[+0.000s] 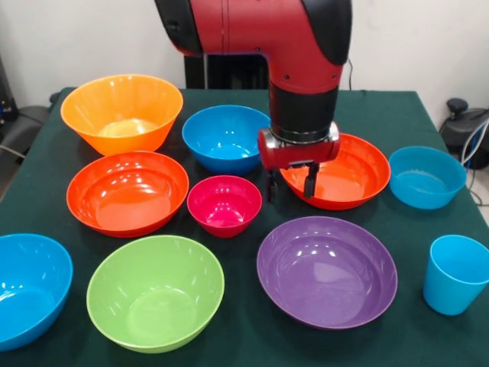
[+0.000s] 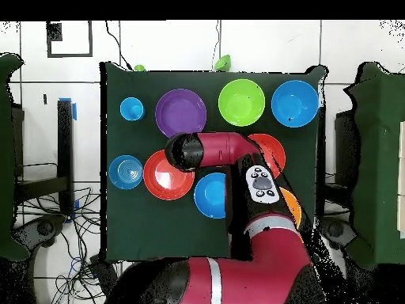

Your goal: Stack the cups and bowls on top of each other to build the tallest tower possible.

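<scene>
Nothing is stacked; every piece stands apart on the green cloth. My gripper (image 1: 291,185) is open and empty, hanging over the left rim of a red-orange bowl (image 1: 348,174), just right of the small magenta bowl (image 1: 225,204). The yellow-orange bowl (image 1: 122,112) is at the back left. The light-blue tumbler (image 1: 456,274) stands upright at the front right, with the pale-blue small bowl (image 1: 426,177) behind it. In the overhead view my arm (image 2: 207,149) hides the gripper and the magenta bowl; the tumbler (image 2: 131,108) and pale-blue bowl (image 2: 125,171) show at the left.
Other bowls crowd the table: a blue one (image 1: 225,138) behind the gripper, a second red-orange one (image 1: 127,191), a lime green one (image 1: 155,292), a purple one (image 1: 327,271) and a blue one (image 1: 29,289) at the front left edge.
</scene>
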Controlling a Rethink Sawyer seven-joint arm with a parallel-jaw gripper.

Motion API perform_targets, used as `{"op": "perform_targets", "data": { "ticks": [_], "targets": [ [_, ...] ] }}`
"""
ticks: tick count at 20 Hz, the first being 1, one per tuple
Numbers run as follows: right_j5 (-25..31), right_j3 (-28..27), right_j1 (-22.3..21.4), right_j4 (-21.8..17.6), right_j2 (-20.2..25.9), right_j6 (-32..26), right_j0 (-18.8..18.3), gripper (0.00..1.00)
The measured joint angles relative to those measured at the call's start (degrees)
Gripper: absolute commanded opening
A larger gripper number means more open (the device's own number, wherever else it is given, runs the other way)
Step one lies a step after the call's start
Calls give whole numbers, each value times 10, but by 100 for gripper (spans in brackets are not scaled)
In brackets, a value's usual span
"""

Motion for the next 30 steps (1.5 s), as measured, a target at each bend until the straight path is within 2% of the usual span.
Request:
{"op": "perform_targets", "data": {
  "ticks": [4, 11, 19, 23, 30],
  "targets": [
    [29, 0, -33, 0, -7, 0, -1, 100],
    [45, 0, -65, 0, -10, 0, -1, 100],
    [23, 1, -48, -1, -11, 0, -9, 100],
    [-10, 2, -32, -11, -12, 0, -13, 100],
    [-21, 2, -10, -25, -13, 0, -13, 100]
  ]
}}
